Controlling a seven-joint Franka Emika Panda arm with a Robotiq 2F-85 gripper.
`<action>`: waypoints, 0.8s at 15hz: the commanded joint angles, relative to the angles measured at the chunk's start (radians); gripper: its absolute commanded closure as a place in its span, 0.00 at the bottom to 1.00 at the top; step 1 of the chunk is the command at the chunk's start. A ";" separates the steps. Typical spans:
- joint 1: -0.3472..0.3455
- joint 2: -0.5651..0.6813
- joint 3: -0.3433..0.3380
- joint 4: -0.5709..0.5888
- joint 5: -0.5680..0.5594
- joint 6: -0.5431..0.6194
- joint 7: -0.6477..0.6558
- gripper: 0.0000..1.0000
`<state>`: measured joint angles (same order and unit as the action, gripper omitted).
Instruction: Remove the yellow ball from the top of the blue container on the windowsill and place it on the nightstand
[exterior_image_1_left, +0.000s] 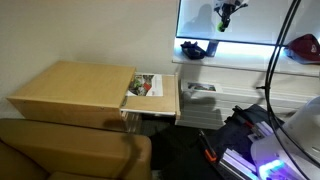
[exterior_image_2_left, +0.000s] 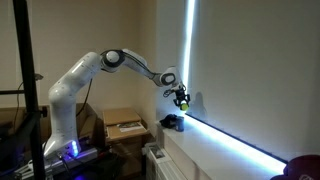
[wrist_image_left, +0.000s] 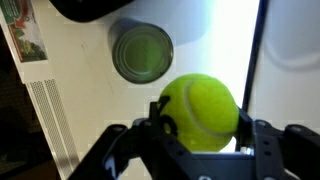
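Note:
My gripper (wrist_image_left: 203, 128) is shut on the yellow tennis ball (wrist_image_left: 200, 108) and holds it in the air above the windowsill. The blue container (wrist_image_left: 141, 52) stands below and apart from the ball, its round open top showing in the wrist view. In both exterior views the gripper (exterior_image_1_left: 226, 14) (exterior_image_2_left: 179, 96) hangs by the bright window with the ball (exterior_image_1_left: 222, 25) (exterior_image_2_left: 184, 101) in it, well above the blue container (exterior_image_1_left: 194, 48) (exterior_image_2_left: 172, 122). The nightstand (exterior_image_1_left: 172, 98) (exterior_image_2_left: 137, 133) stands beside the windowsill, lower down.
A magazine (exterior_image_1_left: 146, 86) lies in the nightstand's open drawer. A large wooden box top (exterior_image_1_left: 70, 88) adjoins it. A red object (exterior_image_1_left: 303, 47) sits further along the sill. A radiator (wrist_image_left: 48, 120) runs below the sill.

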<state>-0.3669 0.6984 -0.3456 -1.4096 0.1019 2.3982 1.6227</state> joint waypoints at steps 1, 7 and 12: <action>0.020 -0.188 -0.030 -0.208 -0.064 0.073 -0.104 0.58; 0.051 -0.411 -0.038 -0.507 -0.180 0.069 -0.395 0.58; 0.064 -0.441 -0.058 -0.560 -0.209 0.131 -0.417 0.58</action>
<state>-0.3125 0.2514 -0.3926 -1.9754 -0.1148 2.5321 1.2124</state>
